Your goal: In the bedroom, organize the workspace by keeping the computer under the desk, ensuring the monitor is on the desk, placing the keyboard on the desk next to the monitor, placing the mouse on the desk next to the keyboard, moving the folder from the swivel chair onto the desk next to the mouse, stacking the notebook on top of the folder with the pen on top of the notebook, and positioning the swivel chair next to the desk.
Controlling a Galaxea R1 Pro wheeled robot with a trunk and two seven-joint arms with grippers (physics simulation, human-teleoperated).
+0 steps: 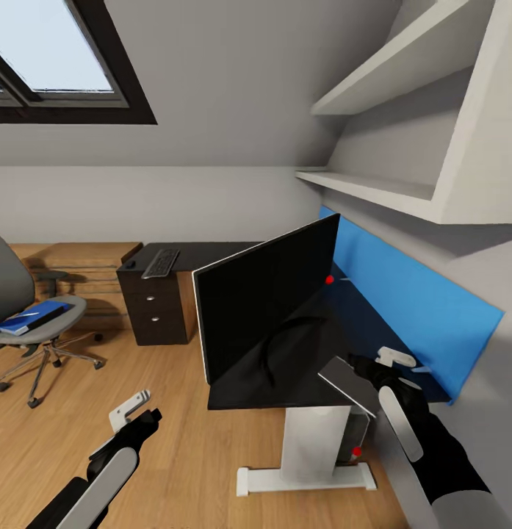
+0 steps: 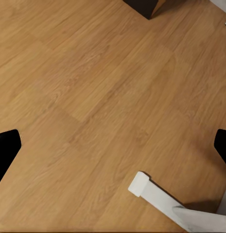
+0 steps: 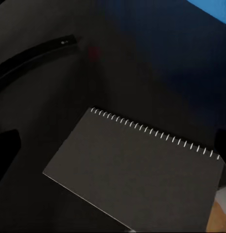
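The monitor [image 1: 267, 301] stands slanted on the black desk [image 1: 248, 397]. The grey notebook [image 1: 349, 383] lies at the desk's front edge; its spiral-bound face [image 3: 137, 170] shows in the right wrist view. My right gripper [image 1: 384, 366] hovers open just above it. Below the desktop sits the computer [image 1: 356, 437]. The keyboard [image 1: 161, 262] and small mouse [image 1: 130, 263] rest on the far wing of the desk. At the left, the swivel chair [image 1: 6, 286] carries the blue folder [image 1: 35, 317] with the pen [image 1: 26, 316] on it. My left gripper [image 1: 138, 410] hangs open over the floor.
A blue rear panel [image 1: 424, 308] backs the desk, with white shelves [image 1: 373, 184] above it. The dark drawer unit [image 1: 156, 312] stands under the far wing beside a wooden chest [image 1: 79, 272]. A white desk foot [image 2: 142, 183] rests on the wood floor [image 2: 93, 97].
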